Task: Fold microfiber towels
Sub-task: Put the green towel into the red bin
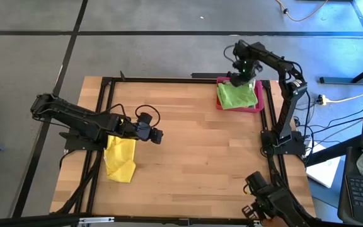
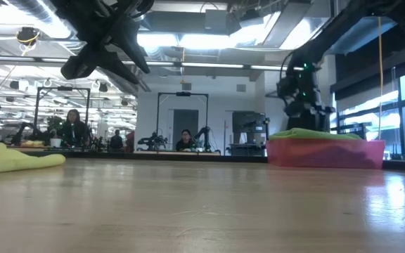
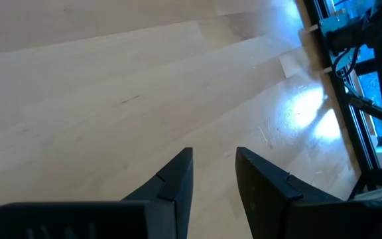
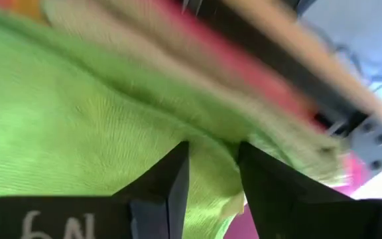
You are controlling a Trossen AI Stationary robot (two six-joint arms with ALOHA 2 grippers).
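A yellow microfiber towel (image 1: 120,159) lies crumpled flat on the wooden table near its left edge, and the low view also shows this towel (image 2: 13,158). My left gripper (image 1: 159,135) hangs above the bare wood to the right of it, open, with nothing between its fingers (image 3: 214,166). A green towel (image 1: 237,96) lies folded in the pink-red tray (image 1: 261,108) at the far right corner. My right gripper (image 1: 240,77) points down at that green towel (image 4: 78,119), open (image 4: 212,159). In the low view the right gripper (image 2: 306,112) reaches down to the cloth (image 2: 315,133).
A black metal frame (image 1: 106,113) runs around the table's edges. The pink-red tray (image 2: 329,153) stands at the far right. Bare wood (image 1: 200,151) spans the middle of the table. People sit in the room beyond the far edge (image 2: 72,126).
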